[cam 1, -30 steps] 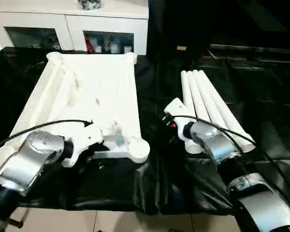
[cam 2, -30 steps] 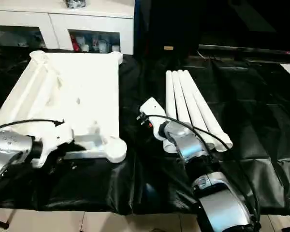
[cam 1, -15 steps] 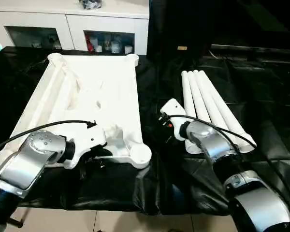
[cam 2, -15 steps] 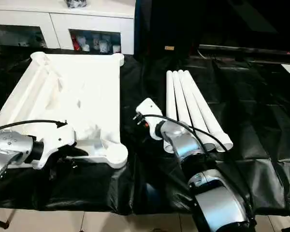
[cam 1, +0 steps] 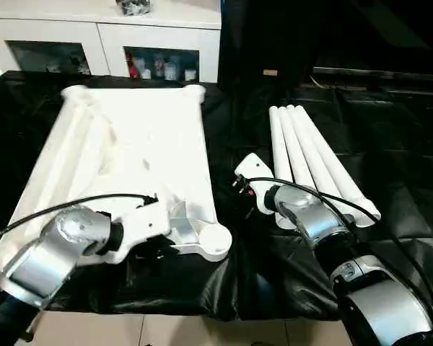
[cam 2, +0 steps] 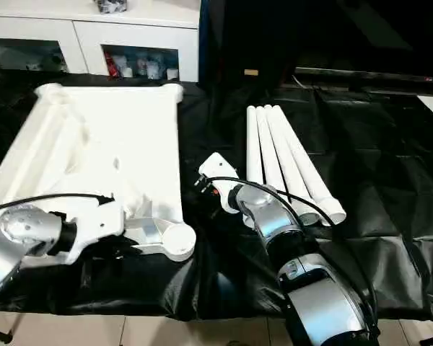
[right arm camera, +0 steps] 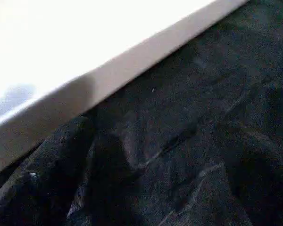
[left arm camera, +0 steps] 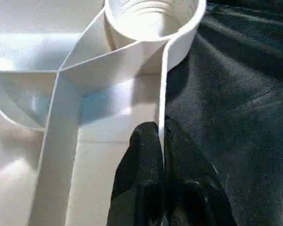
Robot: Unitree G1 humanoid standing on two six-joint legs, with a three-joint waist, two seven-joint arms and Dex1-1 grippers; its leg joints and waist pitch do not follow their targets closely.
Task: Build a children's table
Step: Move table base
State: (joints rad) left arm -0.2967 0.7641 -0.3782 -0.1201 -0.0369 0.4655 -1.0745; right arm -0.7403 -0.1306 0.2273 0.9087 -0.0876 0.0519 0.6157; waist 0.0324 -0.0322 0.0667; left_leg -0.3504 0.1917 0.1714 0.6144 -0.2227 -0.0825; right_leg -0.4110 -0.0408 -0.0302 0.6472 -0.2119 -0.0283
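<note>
Nearest the front edge of the black-covered table [cam 1: 289,72], my left gripper [left arm camera: 161,155] is pressed shut on the thin upright rim of the tabletop [cam 1: 130,144], just short of its near round corner socket [cam 1: 215,242]. The tabletop lies ribbed side up on the left half of the table, running back toward the far edge. It reads as light, stiff moulded plastic: smooth and somewhat slippery, so a pinch on a narrow rim could slide. The walls and ribs beside a socket look the firmest places to take hold (the open panel between ribs offers nothing to grip).

Further right, my right gripper [cam 1: 247,176] hangs over the dark cloth in the gap between the tabletop's right edge and the four legs [cam 1: 310,158]; its fingers stand spread, pinching nothing. The legs lie side by side, touching, on the right half, fanning slightly toward the front edge. They are hollow tapered tubes, probably light and apt to roll; a grasp across the middle of one should suit.

The left wrist view shows the pinch itself, one finger on each face of the rim, which the head views hide behind the wrist. The head views alone give the whole layout. The right wrist view shows a white edge over black cloth, probably the tabletop's side.

Beyond the far edge stands a white cabinet [cam 1: 101,36].
</note>
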